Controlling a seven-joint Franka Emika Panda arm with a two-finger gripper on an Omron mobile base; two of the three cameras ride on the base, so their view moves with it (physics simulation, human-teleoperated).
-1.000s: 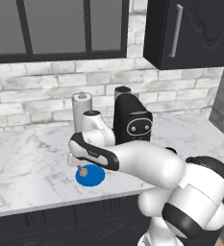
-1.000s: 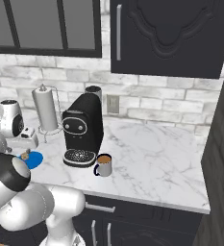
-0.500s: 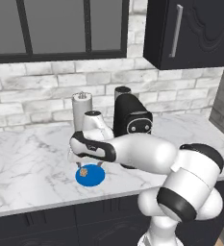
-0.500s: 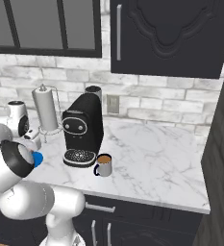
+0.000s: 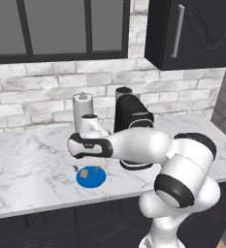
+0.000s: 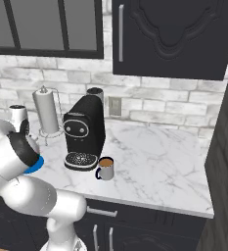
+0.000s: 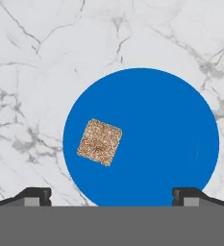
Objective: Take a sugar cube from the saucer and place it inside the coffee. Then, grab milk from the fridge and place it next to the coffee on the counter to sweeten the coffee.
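The saucer (image 7: 156, 134) is a bright blue disc on the counter (image 7: 31, 57), directly under my hand. A tan-brown sugar cube (image 7: 100, 142) lies left of the disc's middle, turned at a slight angle. My gripper (image 7: 111, 197) is open, one fingertip on each side of the saucer's near edge, with nothing between them. From the left base view the gripper (image 5: 88, 168) hangs just above the saucer (image 5: 92, 180) and the sugar cube (image 5: 85, 172). The coffee (image 6: 105, 168), a grey mug with brown liquid, stands in front of the machine, well right of the saucer (image 6: 36, 167).
A black coffee machine (image 6: 85, 131) sits behind the mug, with a paper towel roll (image 6: 46, 116) to its left against the brick wall. Dark cabinets (image 6: 169, 34) hang above. White marble counter (image 6: 159, 166) stretches right of the mug toward a dark side wall.
My hand has stayed over the saucer with its jaws open. The arm's elbow and upper links have risen a little behind it.
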